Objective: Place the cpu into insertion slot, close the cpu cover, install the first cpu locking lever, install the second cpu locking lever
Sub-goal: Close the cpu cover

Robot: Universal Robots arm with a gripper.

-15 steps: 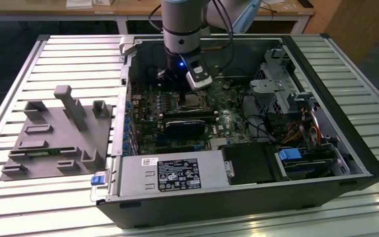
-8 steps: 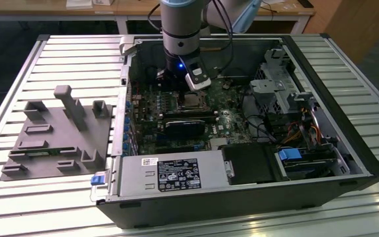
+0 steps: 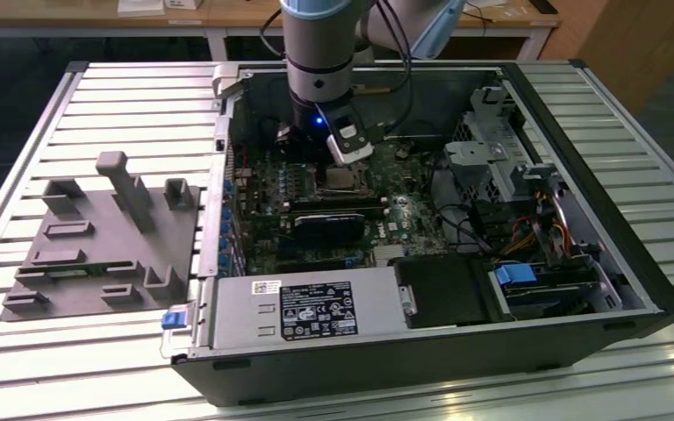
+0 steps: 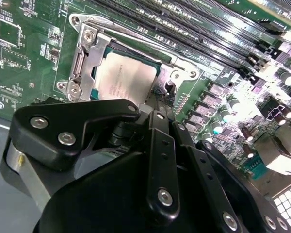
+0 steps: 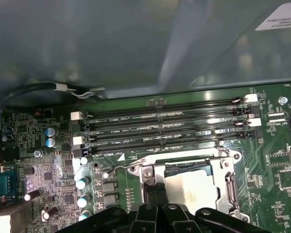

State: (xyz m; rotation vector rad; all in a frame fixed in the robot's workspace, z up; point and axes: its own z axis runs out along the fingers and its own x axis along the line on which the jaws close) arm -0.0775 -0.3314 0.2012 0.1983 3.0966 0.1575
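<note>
Black jointed gripper [image 4: 157, 104], all bolted metal links, hangs close over one edge of the slot [image 4: 136, 51]; it is clenched shut on nothing. One cpu [image 4: 123, 80], a flat square with a dull silver top, lies seated in the slot, and one thin silvery cover [image 4: 85, 58] lies flat around its edges. One bent wire lever [image 4: 136, 36] runs along the side facing four long black memory slots [image 5: 165, 124] on the green board. In the exterior view, the arm [image 3: 319, 53] reaches down into an open black case [image 3: 431, 368] on a ribbed metal table [image 3: 56, 377]. One grey moulded fixture [image 3: 91, 254] lies at the exterior view's left.
</note>
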